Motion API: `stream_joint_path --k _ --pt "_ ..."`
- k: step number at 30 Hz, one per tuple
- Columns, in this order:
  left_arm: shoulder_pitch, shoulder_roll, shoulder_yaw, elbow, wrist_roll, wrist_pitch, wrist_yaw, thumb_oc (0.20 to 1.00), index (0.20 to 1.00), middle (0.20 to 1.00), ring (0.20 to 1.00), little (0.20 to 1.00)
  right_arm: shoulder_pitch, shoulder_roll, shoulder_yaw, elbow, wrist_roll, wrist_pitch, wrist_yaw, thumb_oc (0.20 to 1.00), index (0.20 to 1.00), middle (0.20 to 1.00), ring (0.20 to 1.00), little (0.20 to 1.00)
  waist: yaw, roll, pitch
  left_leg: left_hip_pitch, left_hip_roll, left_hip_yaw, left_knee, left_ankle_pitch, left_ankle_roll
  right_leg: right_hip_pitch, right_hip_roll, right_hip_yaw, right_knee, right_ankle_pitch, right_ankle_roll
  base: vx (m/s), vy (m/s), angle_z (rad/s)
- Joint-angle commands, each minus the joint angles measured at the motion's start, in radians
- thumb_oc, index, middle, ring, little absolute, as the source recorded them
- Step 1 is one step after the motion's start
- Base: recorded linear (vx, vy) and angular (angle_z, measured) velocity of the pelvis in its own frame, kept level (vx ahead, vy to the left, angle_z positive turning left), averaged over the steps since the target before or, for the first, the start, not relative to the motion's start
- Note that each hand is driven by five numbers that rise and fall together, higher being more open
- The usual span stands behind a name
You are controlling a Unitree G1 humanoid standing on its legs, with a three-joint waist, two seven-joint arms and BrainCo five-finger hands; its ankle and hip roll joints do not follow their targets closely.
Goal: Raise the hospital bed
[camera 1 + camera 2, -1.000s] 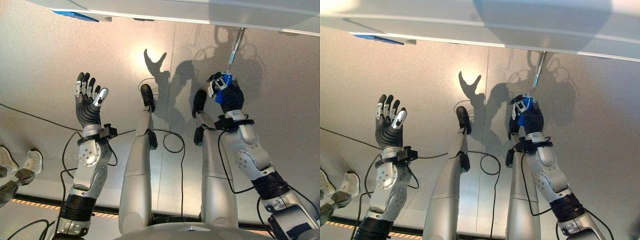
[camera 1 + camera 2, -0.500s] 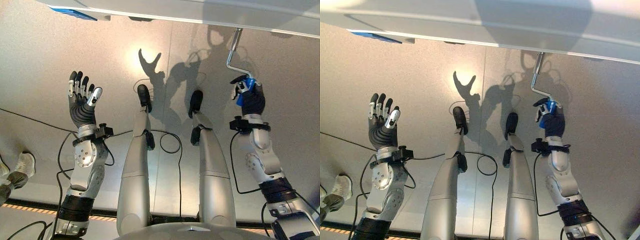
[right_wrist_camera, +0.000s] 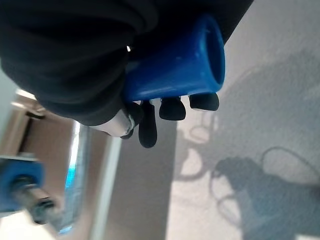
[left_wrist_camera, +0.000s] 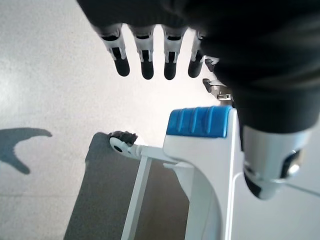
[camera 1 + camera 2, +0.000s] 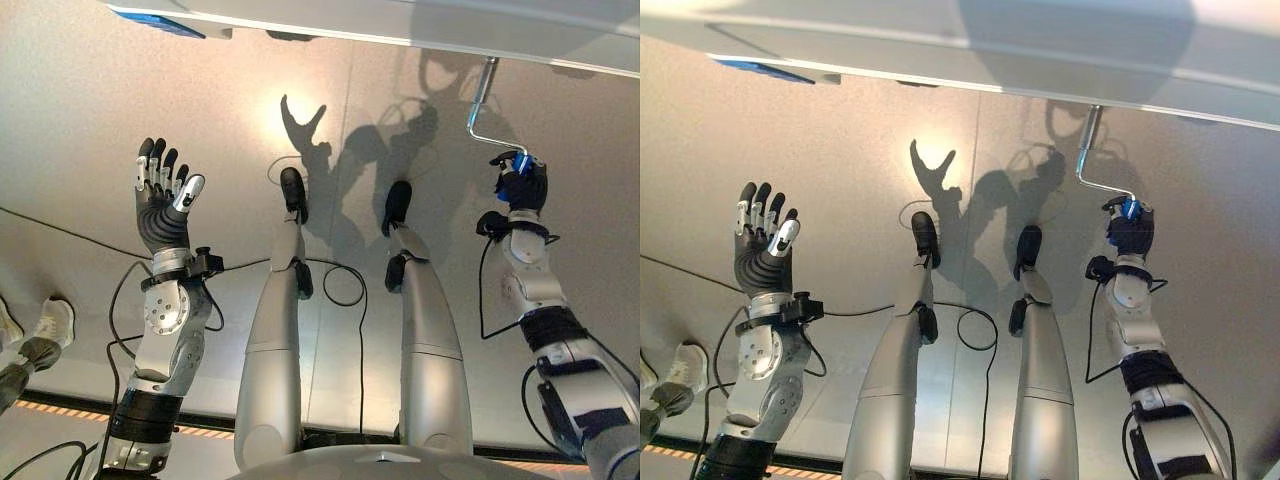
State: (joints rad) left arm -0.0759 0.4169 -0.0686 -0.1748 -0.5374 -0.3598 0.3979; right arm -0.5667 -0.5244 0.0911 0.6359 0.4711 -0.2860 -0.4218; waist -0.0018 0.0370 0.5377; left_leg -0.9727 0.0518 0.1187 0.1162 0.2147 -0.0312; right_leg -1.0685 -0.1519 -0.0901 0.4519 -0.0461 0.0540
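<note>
The hospital bed (image 5: pixel 400 18) runs as a pale frame along the 12 o'clock edge of the head views, above the grey floor (image 5: pixel 80 130). At about 2 o'clock a bent metal crank (image 5: pixel 481 110) hangs from the bed's underside, ending in a blue handle (image 3: pixel 175 72). The right hand (image 5: pixel 521 186) has its fingers (image 3: pixel 172 107) curled round that handle. The left hand (image 5: pixel 165 205) is raised at 9 o'clock, well apart from the crank, fingers (image 4: pixel 146 55) straight and spread, holding nothing. A person's shoe (image 5: pixel 58 322) shows at 8 o'clock.
</note>
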Motion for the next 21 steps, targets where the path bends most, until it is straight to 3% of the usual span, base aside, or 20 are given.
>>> stream_joint_path --k 1,4,9,21 --pt "0.027 0.017 -0.013 -0.045 -0.016 -0.057 -0.016 1.0 1.0 1.0 1.0 1.0 -0.129 -0.164 -0.131 0.107 0.103 -0.026 -0.145 0.2 0.2 0.2 0.2 0.2 0.008 0.034 -0.018 0.017 -0.039 -0.064 0.109 -0.161 -0.027 0.067 0.027 -0.018 -0.181 0.112 0.069 0.0 0.0 0.0" --pt "0.014 0.034 -0.043 -0.048 -0.016 -0.056 -0.025 1.0 1.0 1.0 1.0 1.0 -0.244 -0.196 0.002 0.307 0.025 0.067 -0.105 0.2 0.2 0.2 0.2 0.2 0.026 0.042 -0.018 0.012 -0.039 -0.063 0.105 -0.156 -0.029 0.063 0.027 -0.019 -0.182 0.114 0.068 0.0 0.0 0.0" --pt "-0.015 0.036 -0.079 -0.043 -0.018 -0.051 -0.032 1.0 1.0 1.0 1.0 1.0 -0.362 -0.158 0.089 0.54 0.021 0.13 -0.054 0.2 0.2 0.2 0.2 0.2 0.047 0.065 -0.018 0.012 -0.041 -0.066 0.101 -0.151 -0.03 0.067 0.025 -0.026 -0.184 0.111 0.067 0.0 0.0 0.0" --pt "-0.07 0.015 -0.116 -0.031 -0.003 -0.031 -0.019 1.0 1.0 1.0 1.0 1.0 -0.444 0.017 0.187 0.669 -0.054 0.21 -0.018 0.2 0.2 0.2 0.2 0.2 0.082 0.094 -0.018 0.021 -0.051 -0.067 0.098 -0.148 -0.024 0.076 0.022 -0.029 -0.183 0.11 0.065 0.0 0.0 0.0"
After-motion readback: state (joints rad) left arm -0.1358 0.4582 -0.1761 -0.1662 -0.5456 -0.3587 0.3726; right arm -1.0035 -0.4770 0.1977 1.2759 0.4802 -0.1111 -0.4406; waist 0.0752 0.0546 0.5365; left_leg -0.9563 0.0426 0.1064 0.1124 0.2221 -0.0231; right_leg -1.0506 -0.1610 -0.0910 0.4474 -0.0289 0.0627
